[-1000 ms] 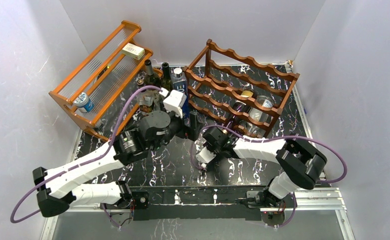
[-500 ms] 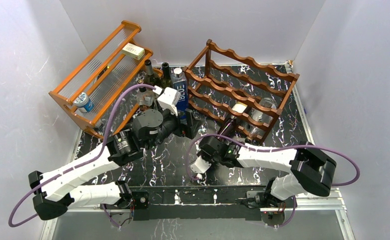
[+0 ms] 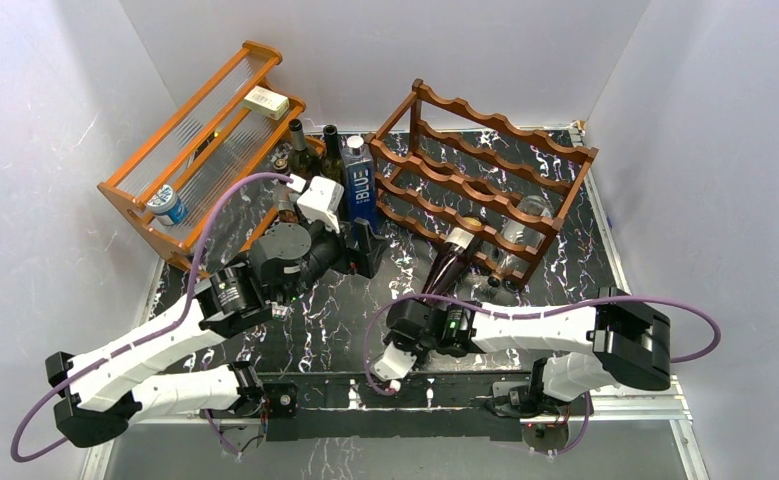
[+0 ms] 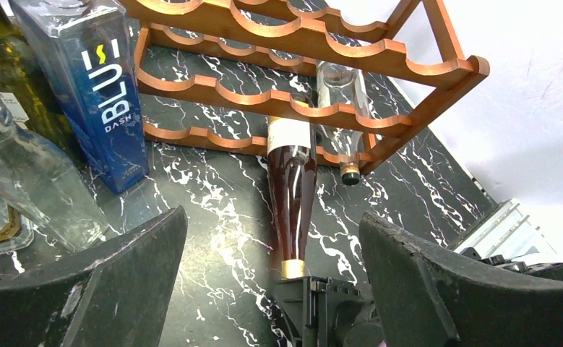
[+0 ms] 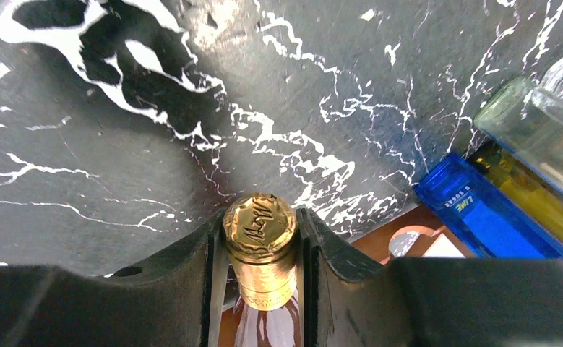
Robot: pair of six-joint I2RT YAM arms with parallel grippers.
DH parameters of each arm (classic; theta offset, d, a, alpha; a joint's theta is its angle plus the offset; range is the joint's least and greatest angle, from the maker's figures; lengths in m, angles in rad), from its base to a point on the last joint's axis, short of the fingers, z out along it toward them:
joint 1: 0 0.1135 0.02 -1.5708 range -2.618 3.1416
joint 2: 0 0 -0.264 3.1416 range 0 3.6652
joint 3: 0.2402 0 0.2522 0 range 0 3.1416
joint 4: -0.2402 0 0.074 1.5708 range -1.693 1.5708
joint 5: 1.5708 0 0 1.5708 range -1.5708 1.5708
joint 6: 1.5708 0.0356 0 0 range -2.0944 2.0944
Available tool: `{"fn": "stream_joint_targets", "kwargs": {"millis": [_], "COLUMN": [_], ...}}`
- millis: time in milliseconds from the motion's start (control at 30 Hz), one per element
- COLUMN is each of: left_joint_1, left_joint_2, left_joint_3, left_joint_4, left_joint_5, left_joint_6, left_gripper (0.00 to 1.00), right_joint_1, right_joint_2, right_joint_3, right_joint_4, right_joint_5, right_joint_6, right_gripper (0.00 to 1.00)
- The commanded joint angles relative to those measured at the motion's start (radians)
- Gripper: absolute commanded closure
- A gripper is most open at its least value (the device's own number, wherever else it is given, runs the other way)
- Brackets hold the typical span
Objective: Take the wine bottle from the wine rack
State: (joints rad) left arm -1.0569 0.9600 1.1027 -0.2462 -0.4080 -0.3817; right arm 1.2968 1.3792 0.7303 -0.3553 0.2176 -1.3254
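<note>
A: Where is the bottle (image 3: 452, 262)?

B: It lies slanted at the front of the rack (image 3: 485, 170). In the left wrist view its labelled body sits in a scallop of a low front rail. The neck reaches out over the bench (image 3: 335, 320) toward the arms.

A: Does anything hold it?

B: Yes, the right pincer (image 3: 428, 305). The right wrist view shows its fingers (image 5: 206, 289) pressed on either side of the gold foil cap, clamped on the neck just below the top.

A: And the left pincer (image 3: 365, 245)?

B: It hangs above the bench, just left of the rack's near end, with its jaws wide apart and nothing between them. Its camera looks between the fingers (image 4: 119, 282) at the bottle and the right pincer below it.

A: What else sits in the rack?

B: A clear bottle (image 3: 527, 212) lies just right of the held one, neck toward the front. I cannot tell which tier it is in.

A: What is left of the rack?

B: A tall blue bottle (image 3: 359, 185) stands upright close to its left end. Two dark bottles (image 3: 300, 145) stand behind that. A clear glass bottle (image 4: 32, 181) stands nearer the left arm. Further left is an orange shelf (image 3: 205, 140), with a small box (image 3: 266, 102) on top and a can (image 3: 168, 203) at its near end.
</note>
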Motion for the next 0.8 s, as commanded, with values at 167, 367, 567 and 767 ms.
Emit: {"fn": "stream_joint_targets", "kwargs": {"millis": [167,367,567,767], "left_joint_1": [0.005,0.005,0.005,0.004], "left_joint_2": [-0.074,-0.096,-0.102,-0.112], "left_joint_3": [-0.004,-0.003,-0.001,-0.007], "left_joint_4": [-0.032,-0.049,-0.063,-0.075], "left_joint_5": [-0.048,-0.074,-0.086,-0.092], "left_joint_6": [0.005,0.007,0.010,0.003], "left_gripper": [0.12,0.12,0.11,0.11], "right_joint_1": [0.082,0.147,0.183,0.185], "right_joint_2": [-0.030,-0.010,-0.009,0.004], "right_joint_3": [0.094,0.160,0.210,0.234], "right_joint_4": [0.056,0.037,0.061,0.105], "right_joint_5": [-0.049,-0.012,-0.048,-0.042], "right_joint_6": [0.096,0.134,0.172,0.191], "right_gripper": [1.00,1.00,1.00,1.00]}}
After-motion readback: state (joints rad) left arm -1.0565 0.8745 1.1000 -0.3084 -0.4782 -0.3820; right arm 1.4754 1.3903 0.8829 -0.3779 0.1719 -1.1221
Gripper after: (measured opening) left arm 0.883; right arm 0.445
